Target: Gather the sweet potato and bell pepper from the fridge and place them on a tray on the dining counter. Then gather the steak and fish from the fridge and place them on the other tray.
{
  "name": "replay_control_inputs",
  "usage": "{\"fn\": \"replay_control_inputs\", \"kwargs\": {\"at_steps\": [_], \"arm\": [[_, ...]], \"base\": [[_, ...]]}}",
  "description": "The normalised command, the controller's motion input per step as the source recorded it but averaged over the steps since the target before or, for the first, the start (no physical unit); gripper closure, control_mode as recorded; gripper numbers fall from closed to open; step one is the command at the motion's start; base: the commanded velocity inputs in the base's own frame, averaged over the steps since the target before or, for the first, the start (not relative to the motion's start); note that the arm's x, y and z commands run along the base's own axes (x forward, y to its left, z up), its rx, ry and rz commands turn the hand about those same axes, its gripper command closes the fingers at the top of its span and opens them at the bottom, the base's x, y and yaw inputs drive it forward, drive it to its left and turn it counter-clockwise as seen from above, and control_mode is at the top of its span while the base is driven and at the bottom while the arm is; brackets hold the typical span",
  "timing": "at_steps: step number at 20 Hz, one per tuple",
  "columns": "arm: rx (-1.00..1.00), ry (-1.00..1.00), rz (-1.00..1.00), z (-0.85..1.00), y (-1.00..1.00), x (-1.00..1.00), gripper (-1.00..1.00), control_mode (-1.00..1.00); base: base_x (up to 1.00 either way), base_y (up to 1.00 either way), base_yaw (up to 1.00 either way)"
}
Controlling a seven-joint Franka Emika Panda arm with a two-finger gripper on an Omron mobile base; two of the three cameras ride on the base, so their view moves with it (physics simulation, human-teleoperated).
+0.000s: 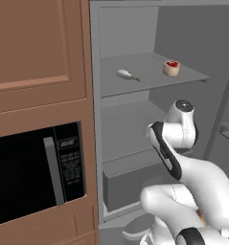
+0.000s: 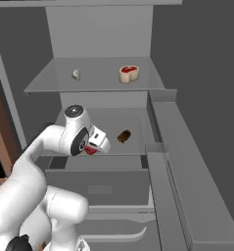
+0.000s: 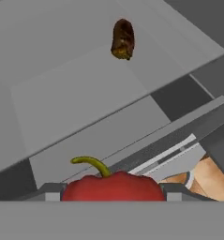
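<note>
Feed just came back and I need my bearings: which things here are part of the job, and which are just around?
For the job:
- bell pepper, red, gripped in the claw
- sweet potato, middle fridge shelf
- steak, upper shelf
- fish, upper shelf

Just around:
- microwave left of the fridge
- wooden cabinet above it

Matt grey fridge shelf (image 3: 85,93); wood cabinet (image 1: 37,57).

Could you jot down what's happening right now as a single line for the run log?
gripper: shut on bell pepper | sweet potato: on middle fridge shelf | steak, fish: on top shelf
</note>
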Motion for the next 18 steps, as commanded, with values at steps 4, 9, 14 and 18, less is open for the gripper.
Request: {"fn": "replay_control_inputs", "kwargs": {"at_steps": [4, 9, 14, 18], "arm": [[0.00, 0.06, 0.00, 0.76, 0.00, -0.64, 1.00, -1.00], [-0.01, 0.04, 0.00, 0.57, 0.00, -0.48, 1.00, -1.00], [-0.03, 0.01, 0.00, 0.44, 0.00, -0.61, 1.00, -1.00], [-0.04, 0.00, 0.00, 0.33, 0.04, -0.59, 1.00, -1.00]], "base": [[0.00, 0.00, 0.00], [0.00, 0.00, 0.00], [0.00, 0.00, 0.00], [0.00, 0.00, 0.00]]}}
